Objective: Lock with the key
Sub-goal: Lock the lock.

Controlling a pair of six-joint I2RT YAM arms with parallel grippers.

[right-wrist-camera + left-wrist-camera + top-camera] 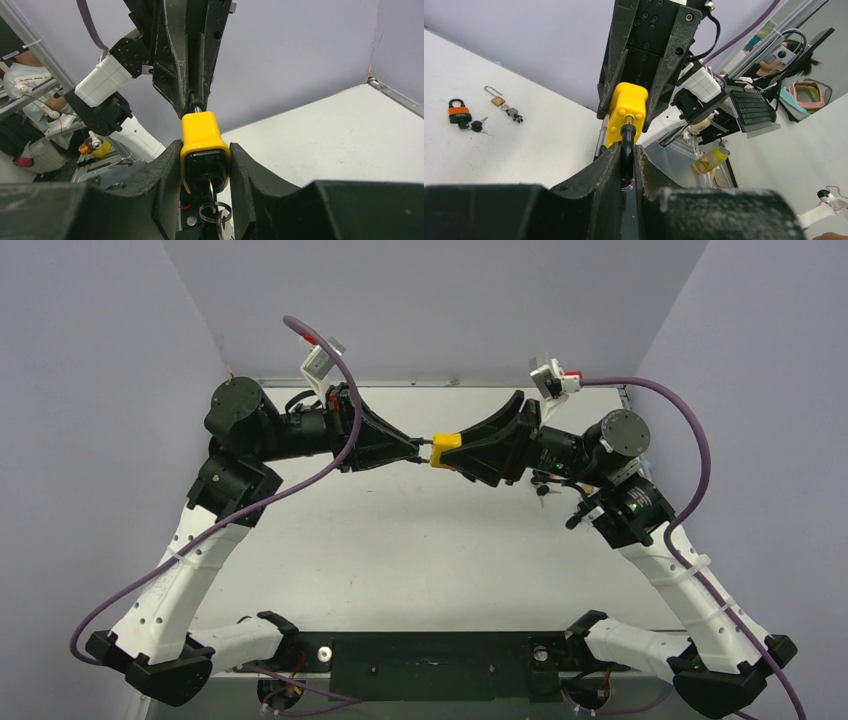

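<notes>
Here | your right gripper (205,152) clamps the yellow padlock (200,131) by its body, aloft over the table (400,540) | key (210,186) sits in its keyhole, ring (212,212) dangling | left gripper (626,157) pinches the shackle (626,140) | step: seating the shackle, by the look of it | next: push it home squarely, then free a gripper for the key

Both arms lean inward and meet just above the middle of the frame, over the white table (400,540). The right gripper (458,452) clasps a yellow padlock (443,450). The left gripper (418,446), fingers pinched together, touches the padlock's left end.
</notes>
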